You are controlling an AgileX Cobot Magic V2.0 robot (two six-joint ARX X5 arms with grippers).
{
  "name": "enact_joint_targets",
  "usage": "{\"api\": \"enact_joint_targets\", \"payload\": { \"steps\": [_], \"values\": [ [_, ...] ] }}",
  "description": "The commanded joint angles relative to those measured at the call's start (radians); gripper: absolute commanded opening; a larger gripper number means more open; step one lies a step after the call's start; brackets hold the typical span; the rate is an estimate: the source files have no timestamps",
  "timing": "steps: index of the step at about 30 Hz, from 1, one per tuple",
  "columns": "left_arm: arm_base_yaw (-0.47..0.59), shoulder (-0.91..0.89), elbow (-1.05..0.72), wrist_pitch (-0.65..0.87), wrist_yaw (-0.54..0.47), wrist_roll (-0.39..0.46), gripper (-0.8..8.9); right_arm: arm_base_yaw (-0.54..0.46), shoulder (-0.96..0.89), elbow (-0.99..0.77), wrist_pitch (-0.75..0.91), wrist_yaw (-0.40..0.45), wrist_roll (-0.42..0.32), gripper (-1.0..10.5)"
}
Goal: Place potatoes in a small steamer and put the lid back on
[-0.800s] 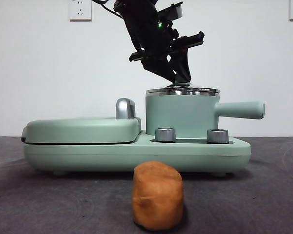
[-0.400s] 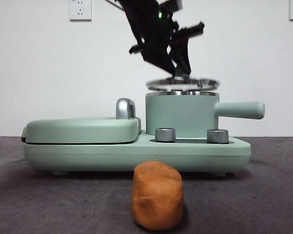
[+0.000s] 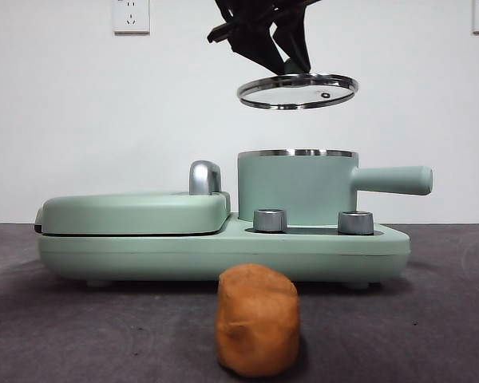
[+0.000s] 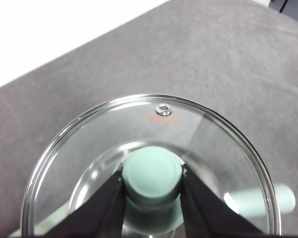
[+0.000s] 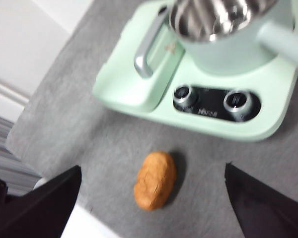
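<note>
My left gripper [image 4: 152, 177] is shut on the mint-green knob [image 4: 154, 173] of the glass lid [image 4: 89, 134]. In the front view that gripper [image 3: 287, 64] holds the lid [image 3: 298, 89] level in the air, well above the small steamer [image 3: 295, 187], whose steel rim is uncovered. The orange-brown potato [image 3: 257, 320] lies on the table in front of the cooker base. My right gripper [image 5: 151, 198] hangs open high above the potato [image 5: 155, 180], and the steamer [image 5: 223, 34] shows its bare steel inside.
The steamer stands on a mint-green cooker base [image 3: 223, 251] with two steel dials [image 3: 271, 220]. Beside it lies a flat green griddle lid [image 3: 132, 211] with a chrome handle [image 3: 205, 177]. The steamer's straight handle [image 3: 393, 179] sticks out sideways. Dark table all around.
The left gripper has lifted the lid off the steamer and raised it well clear of the rim. The potato has not moved.
</note>
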Motion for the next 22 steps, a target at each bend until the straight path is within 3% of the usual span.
{"api": "enact_joint_targets", "payload": {
  "steps": [1,11,22],
  "values": [
    [0.014,-0.048,0.039,0.006,0.003,-0.002,0.14,0.066,0.055,0.018,0.008,0.043,0.055,4.6],
    [0.114,-0.142,0.039,-0.113,0.003,0.0,0.14,0.436,0.363,0.082,0.009,0.329,0.188,4.6],
    [0.213,-0.172,0.038,-0.155,0.003,0.0,0.14,0.705,0.812,0.306,0.003,0.483,0.225,4.6]
  ]
}}
